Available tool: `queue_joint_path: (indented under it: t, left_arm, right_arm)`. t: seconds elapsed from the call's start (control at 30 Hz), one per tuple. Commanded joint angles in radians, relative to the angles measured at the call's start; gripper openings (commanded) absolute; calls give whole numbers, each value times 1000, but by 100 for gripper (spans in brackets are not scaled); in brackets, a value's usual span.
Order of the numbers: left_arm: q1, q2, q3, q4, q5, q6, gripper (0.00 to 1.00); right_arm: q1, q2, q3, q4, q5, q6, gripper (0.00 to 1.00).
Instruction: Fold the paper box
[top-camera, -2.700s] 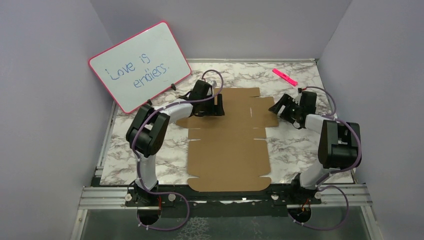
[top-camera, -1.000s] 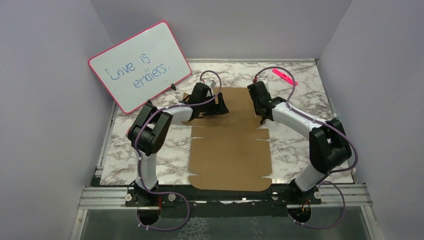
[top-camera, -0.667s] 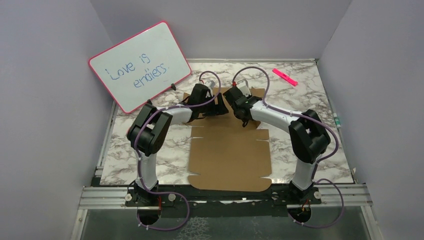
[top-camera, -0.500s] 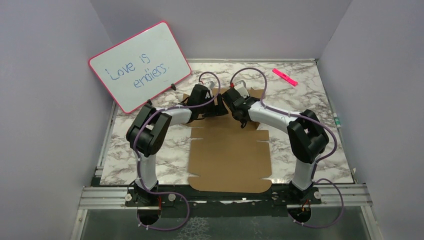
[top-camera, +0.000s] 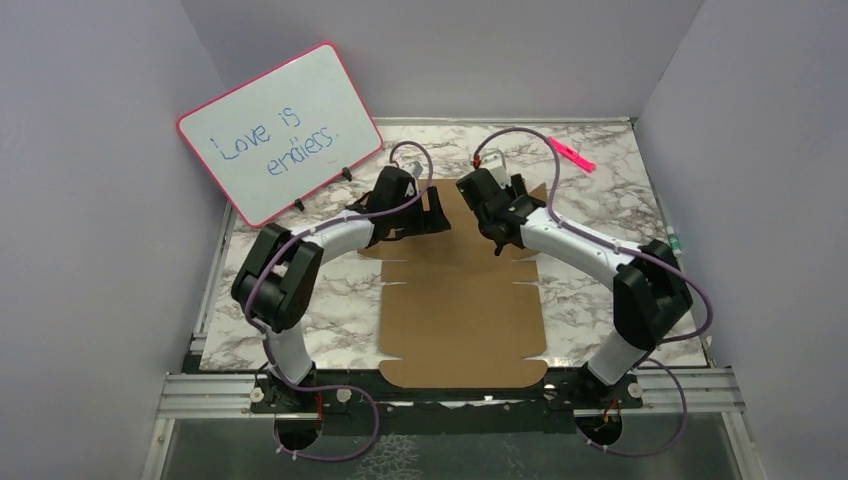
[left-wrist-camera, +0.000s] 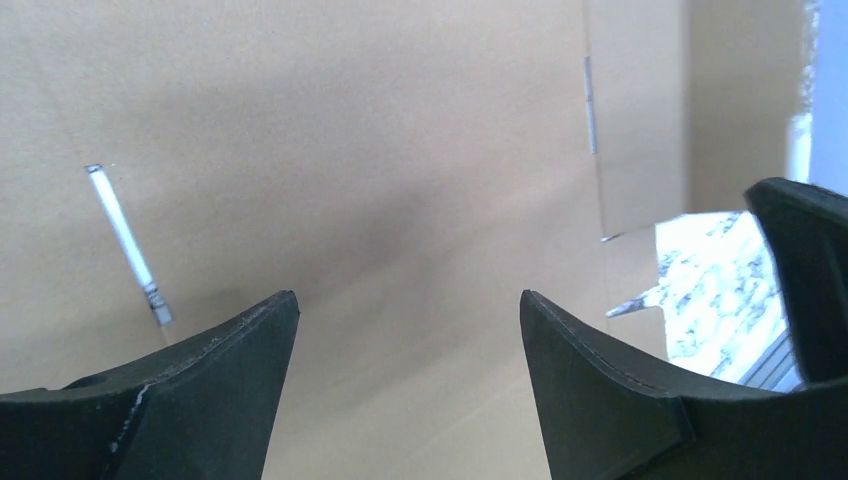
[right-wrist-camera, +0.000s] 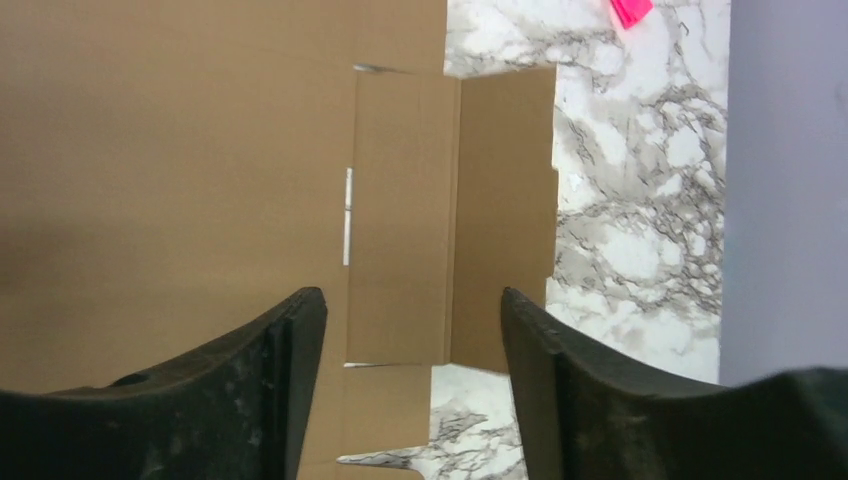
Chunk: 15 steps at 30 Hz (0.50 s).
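The paper box (top-camera: 460, 310) is a flat brown die-cut cardboard sheet on the marble table, running from the near edge to the far middle. My left gripper (top-camera: 430, 212) is open over the sheet's far left part. In the left wrist view (left-wrist-camera: 408, 295) cardboard (left-wrist-camera: 400, 150) fills the space between its fingers. My right gripper (top-camera: 503, 215) is open over the sheet's far right part. The right wrist view (right-wrist-camera: 412, 295) looks down on the sheet's right flaps (right-wrist-camera: 400, 250) and a slit. Neither gripper holds anything. The right gripper's fingers do not touch the sheet; I cannot tell whether the left gripper's fingers touch it.
A pink-framed whiteboard (top-camera: 280, 130) leans at the far left. A pink marker (top-camera: 570, 153) lies at the far right and shows in the right wrist view (right-wrist-camera: 630, 10). Purple walls enclose three sides. A metal rail (top-camera: 450, 395) runs along the near edge.
My right gripper swung in from the right over the sheet's far part, almost to the left gripper, then drew back a little to the right. The left gripper shifted slightly.
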Motion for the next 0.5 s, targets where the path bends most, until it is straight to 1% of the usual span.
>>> queue_joint_path:
  t: [0.0,0.17,0.27,0.47]
  left_arm:
    - [9,-160,-29,-63,-56,4,83]
    - [56,-308,-135,-102,-91,-3,87]
    - [98,-395,-217,-132,-102,-5,88]
    - [165,-527,-376,-165,-54,5,88]
  right_arm:
    - [7,-95,-28,84,-78,1,74]
    - [8,-171,-96,147,-238,15,85]
    - [7,-206,-155,193,-388,51,90]
    - [7,-255,-294,330,-651,147,97]
